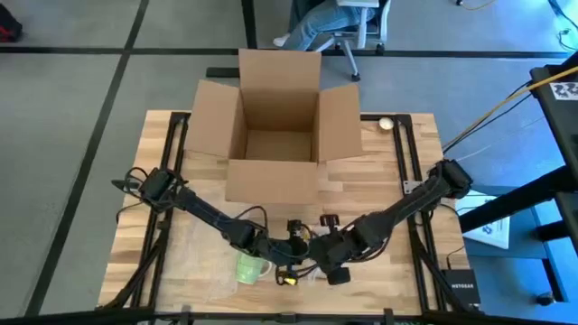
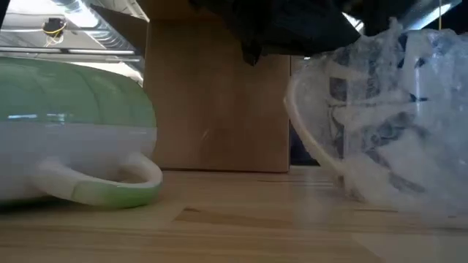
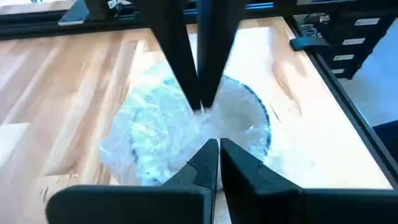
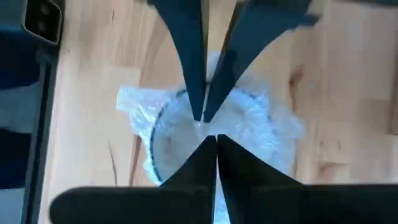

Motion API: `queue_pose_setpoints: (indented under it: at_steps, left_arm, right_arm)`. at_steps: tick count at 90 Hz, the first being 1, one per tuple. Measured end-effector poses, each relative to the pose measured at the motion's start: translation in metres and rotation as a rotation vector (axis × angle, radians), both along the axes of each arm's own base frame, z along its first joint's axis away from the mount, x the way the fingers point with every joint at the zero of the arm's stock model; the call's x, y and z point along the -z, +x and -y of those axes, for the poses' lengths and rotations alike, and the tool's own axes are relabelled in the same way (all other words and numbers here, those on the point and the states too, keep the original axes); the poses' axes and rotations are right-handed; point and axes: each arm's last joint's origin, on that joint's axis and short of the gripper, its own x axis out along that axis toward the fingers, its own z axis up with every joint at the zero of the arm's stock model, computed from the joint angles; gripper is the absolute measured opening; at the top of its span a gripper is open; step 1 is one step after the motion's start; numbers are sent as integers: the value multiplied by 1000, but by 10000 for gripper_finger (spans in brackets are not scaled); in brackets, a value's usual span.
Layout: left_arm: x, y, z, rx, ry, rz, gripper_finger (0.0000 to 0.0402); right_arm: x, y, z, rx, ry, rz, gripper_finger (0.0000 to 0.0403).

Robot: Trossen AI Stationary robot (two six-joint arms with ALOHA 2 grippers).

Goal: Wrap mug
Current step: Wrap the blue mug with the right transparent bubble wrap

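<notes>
Both grippers met over one bundle at the table's [image 1: 388, 181] near edge. Left gripper [image 3: 213, 146] was pinched closed on bubble wrap [image 3: 149, 137], tips together with film between them. Right gripper [image 4: 211, 138] was closed on the same wrap, tip to tip with the left one. Under the wrap sat a round dark-rimmed thing [image 4: 152, 140], a mug.

A second mug was bare on the table, just beside the left gripper on the side away from the right one, clear of the bundle. In the low view its handle pointed down at the table, so it probably lay on its side. Box [image 1: 275, 135] stood open well beyond both grippers.

Risks, as a judgement:
- Both pinches shared one small spot, so pulling apart could tear the film or slip one grip.
- Lifting the bundle could let the round thing drop out of the loose wrap.
- A left arm swing could knock the bare mug, and on its side it would roll off the near edge.
</notes>
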Motion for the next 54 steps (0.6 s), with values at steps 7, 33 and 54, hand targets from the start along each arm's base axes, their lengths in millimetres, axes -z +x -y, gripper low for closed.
queue_pose_setpoints:
  at_steps: [7, 33, 54]
  left_arm:
    - [0, 0, 0, 2, 3, 3, 0]
    - [0, 0, 0, -1, 5, 5, 0]
    - [0, 0, 0, -1, 5, 5, 0]
  right_arm:
    - [5, -1, 1, 5, -10, -13, 1]
    - [54, -6, 11, 44, -54, 12, 1]
    - [68, -9, 12, 52, 4, 31, 1]
